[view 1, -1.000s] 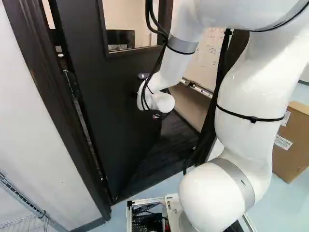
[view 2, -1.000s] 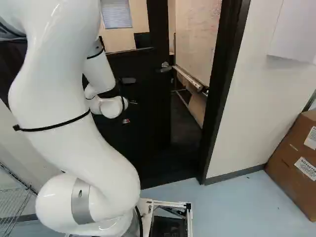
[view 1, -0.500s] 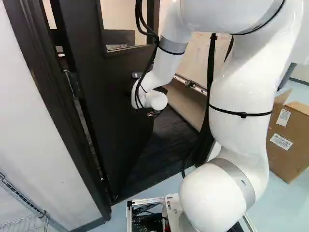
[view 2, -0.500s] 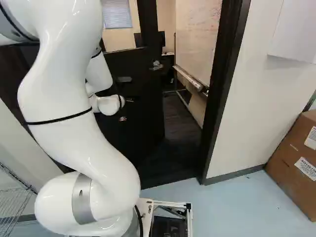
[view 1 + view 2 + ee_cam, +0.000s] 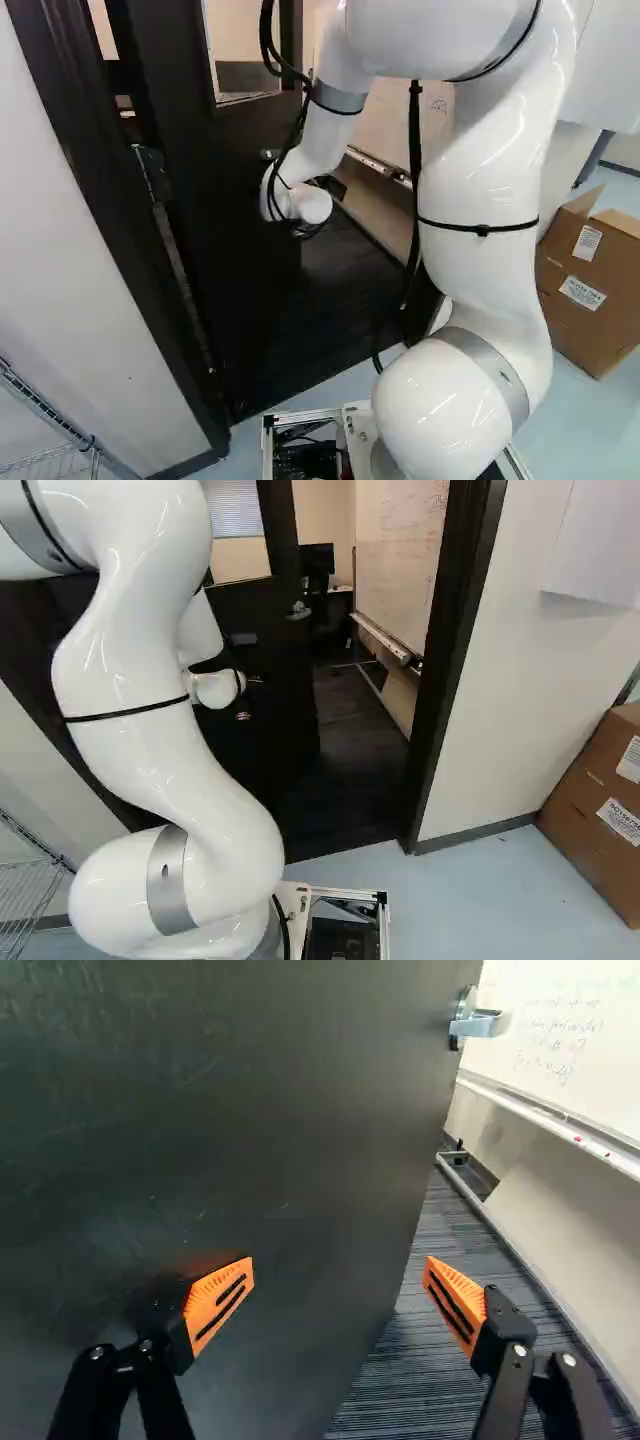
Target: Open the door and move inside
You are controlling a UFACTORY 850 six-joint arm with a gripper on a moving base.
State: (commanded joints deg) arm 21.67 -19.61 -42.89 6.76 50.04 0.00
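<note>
A wire rack sits near left. Next, the dark door stands partly open, swung toward the far side. At its near face, the gripper is released, fingers spread wide (whether one touches, I cannot tell). Then come the door's handle, a whiteboard farther in, and a cardboard box at right.

door between the sides of the door frame. door handle on door, at its free edge. past that edge, whiteboard, ledge along its lower edge. monitor beyond the door, left of whiteboard in right base view. wall right of frame there; cardboard box on floor by its foot. wire rack at lower left corner.
</note>
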